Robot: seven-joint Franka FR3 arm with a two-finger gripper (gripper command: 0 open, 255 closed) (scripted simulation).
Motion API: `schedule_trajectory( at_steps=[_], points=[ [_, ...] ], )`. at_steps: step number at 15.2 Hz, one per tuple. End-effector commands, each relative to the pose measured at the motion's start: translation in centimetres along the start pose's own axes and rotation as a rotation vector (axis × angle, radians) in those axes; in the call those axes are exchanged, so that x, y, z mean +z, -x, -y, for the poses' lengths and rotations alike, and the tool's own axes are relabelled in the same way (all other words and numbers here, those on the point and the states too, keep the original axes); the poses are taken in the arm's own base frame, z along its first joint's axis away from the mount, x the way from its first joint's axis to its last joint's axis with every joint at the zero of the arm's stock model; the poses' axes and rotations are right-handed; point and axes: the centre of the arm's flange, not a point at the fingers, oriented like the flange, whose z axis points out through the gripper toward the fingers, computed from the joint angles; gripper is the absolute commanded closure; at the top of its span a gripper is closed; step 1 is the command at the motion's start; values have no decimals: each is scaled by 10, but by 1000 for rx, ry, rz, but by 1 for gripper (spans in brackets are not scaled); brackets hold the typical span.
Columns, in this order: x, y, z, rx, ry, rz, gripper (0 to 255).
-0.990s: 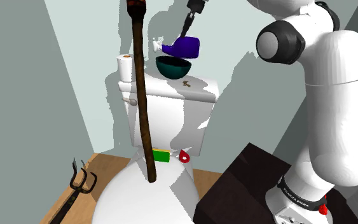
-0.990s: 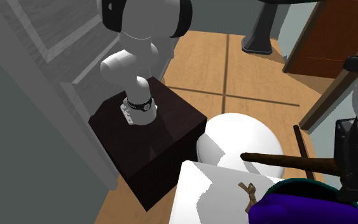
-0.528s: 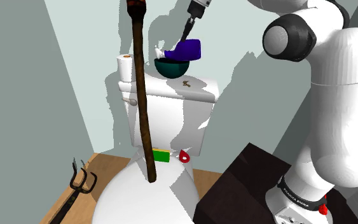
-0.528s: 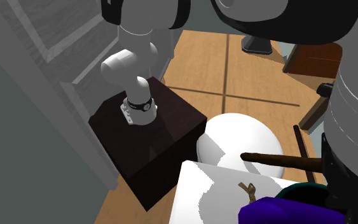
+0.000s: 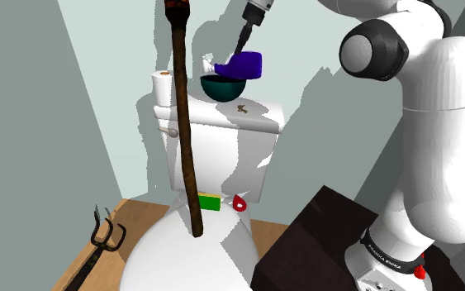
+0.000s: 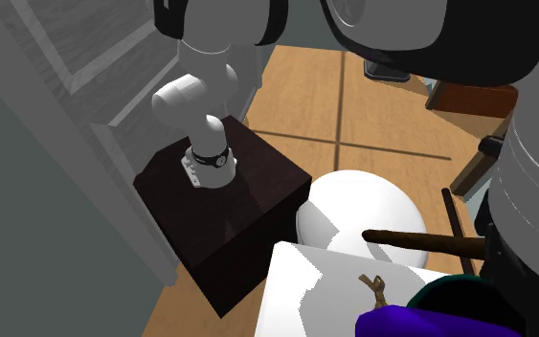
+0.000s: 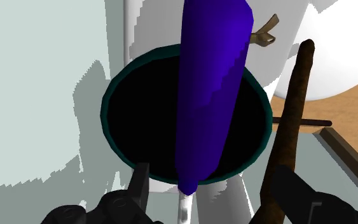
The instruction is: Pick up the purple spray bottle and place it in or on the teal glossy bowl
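Note:
The purple spray bottle (image 5: 240,64) lies on its side across the rim of the teal bowl (image 5: 223,88), which stands on the white toilet tank's lid (image 5: 259,116). My gripper (image 5: 242,37) hangs just above the bottle. In the wrist view the bottle (image 7: 212,89) spans the bowl (image 7: 109,121), and my gripper (image 7: 212,194) is open, its two black fingers (image 7: 140,188) on either side of the bottle's near end without touching it. From the second exterior view the bottle (image 6: 420,324) and bowl rim (image 6: 460,280) show beneath my arm.
A long brown stick (image 5: 186,124) leans up in front of the tank, close to the bowl. A paper roll (image 5: 163,86) and a small brown piece (image 5: 241,108) sit on the lid. The toilet bowl (image 6: 358,211), the dark stand (image 6: 224,206) and a garden fork (image 5: 104,237) lie below.
The bottle came down onto the bowl, then my fingers opened and let it go. It now rests on the rim by itself.

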Motion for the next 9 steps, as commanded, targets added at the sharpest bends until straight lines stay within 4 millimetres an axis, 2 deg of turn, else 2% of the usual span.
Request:
schedule_trajectory(
  at_steps=[1,3,7,9],
  points=[
    [1,0,0,0,-1,1,0],
    [2,0,1,0,-1,1,0],
    [-48,0,1,0,-1,1,0],
    [-48,0,1,0,-1,1,0]
  ],
)
